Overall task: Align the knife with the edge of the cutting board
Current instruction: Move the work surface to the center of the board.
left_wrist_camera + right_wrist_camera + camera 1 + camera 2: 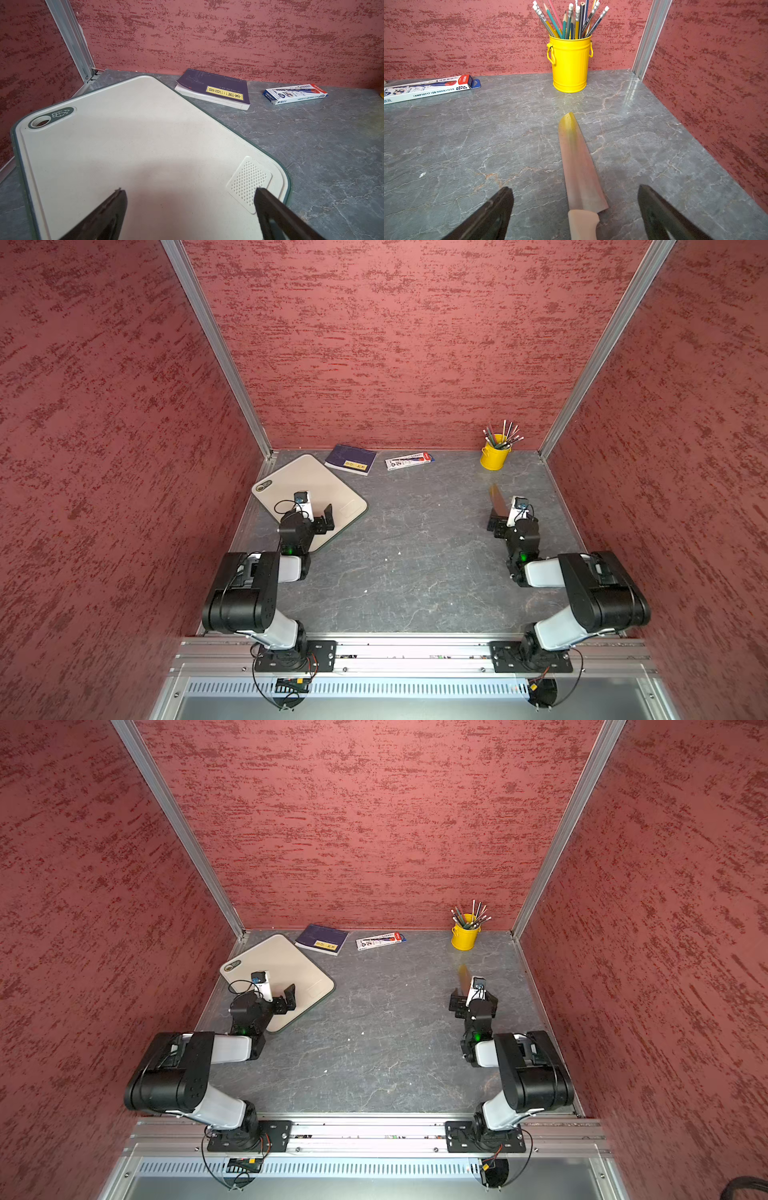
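Observation:
The knife [577, 166] lies flat on the grey table at the right, its cream handle [582, 224] toward me and its reflective blade pointing at the back wall; in both top views only the blade [496, 499] [463, 975] shows. My right gripper [575, 188] [512, 517] hovers open over the handle end, one finger on each side, not touching it. The beige cutting board [307, 485] [278, 961] [135, 145] lies askew at the back left. My left gripper [190, 191] [318, 516] hangs open above the board's near part, holding nothing.
A dark blue book [350, 459] [216, 89] and a white pencil box [409, 460] [429, 87] lie along the back wall. A yellow cup of pencils [494, 456] [570, 62] stands at the back right, just beyond the knife tip. Red walls close in three sides.

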Motion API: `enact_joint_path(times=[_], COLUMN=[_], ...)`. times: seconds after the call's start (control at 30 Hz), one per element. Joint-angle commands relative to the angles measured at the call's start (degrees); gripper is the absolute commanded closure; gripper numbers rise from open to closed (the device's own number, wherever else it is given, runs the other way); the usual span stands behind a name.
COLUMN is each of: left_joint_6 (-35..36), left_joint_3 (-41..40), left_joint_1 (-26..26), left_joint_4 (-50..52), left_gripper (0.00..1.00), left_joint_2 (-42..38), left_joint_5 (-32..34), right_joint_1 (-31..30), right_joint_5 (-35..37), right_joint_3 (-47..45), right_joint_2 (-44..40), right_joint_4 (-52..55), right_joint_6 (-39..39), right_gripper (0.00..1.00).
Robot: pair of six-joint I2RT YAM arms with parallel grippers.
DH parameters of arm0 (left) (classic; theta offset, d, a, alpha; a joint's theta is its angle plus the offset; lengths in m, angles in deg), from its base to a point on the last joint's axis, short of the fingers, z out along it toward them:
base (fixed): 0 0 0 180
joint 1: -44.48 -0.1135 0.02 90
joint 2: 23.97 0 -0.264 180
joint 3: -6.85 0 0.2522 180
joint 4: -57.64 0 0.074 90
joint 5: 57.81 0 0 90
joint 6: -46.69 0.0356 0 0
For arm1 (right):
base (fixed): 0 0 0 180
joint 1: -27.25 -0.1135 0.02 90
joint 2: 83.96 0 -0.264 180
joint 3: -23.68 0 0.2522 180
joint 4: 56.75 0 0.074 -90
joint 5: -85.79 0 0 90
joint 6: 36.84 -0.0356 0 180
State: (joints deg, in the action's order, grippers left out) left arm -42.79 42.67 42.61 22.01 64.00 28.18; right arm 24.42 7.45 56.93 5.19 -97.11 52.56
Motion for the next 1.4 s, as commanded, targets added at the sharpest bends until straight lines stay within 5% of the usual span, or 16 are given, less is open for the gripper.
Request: enact_joint_path(times=[0.0, 0.73, 0.87, 0.93, 1.1, 1.2, 1.27, 1.37], left_joint_6=[0.24, 0.37, -0.74, -2.24, -16.07, -30.54, -32.63, -34.07], left_joint_3=[-0.09, 0.00, -0.93, 1.18, 7.24, 10.99, 11.42, 13.53], left_joint_1=[-0.33, -0.30, 2.36, 2.92, 0.00, -6.91, -13.31, -15.65], left_joint_4=[-1.13, -0.97, -0.62, 9.21, 33.18, 50.11, 54.32, 63.36], left_gripper=[0.00, 0.00, 0.00, 0.00, 0.00, 0.00, 0.00, 0.00], left_joint_2=[-0.16, -0.16, -3.60, -10.99, -25.67, -29.23, -29.39, -28.85], left_joint_5=[-0.38, -0.16, 12.15, 17.44, 22.17, 15.14, 4.61, 3.81], right_joint_1=[0.24, 0.25, 0.28, 0.18, -0.86, -0.90, -0.75, 0.81], right_joint_5=[-0.97, -1.01, -1.01, -2.63, 1.28, 10.49, 15.44, 9.76], right_joint_3=[1.47, 1.46, 1.74, 2.37, 15.20, 24.93, 31.55, 44.99], right_joint_2=[-0.31, -0.31, -0.32, -1.48, -9.67, -6.94, -3.66, 2.33], right_joint_4=[-0.80, -0.74, -0.28, 1.43, 28.11, 41.50, 52.85, 77.57], right_joint_6=[-0.27, -0.25, -0.26, 0.31, -0.06, -10.16, -21.61, -29.93], right_gripper=[0.02, 0.02, 0.01, 0.01, 0.01, 0.01, 0.02, 0.01])
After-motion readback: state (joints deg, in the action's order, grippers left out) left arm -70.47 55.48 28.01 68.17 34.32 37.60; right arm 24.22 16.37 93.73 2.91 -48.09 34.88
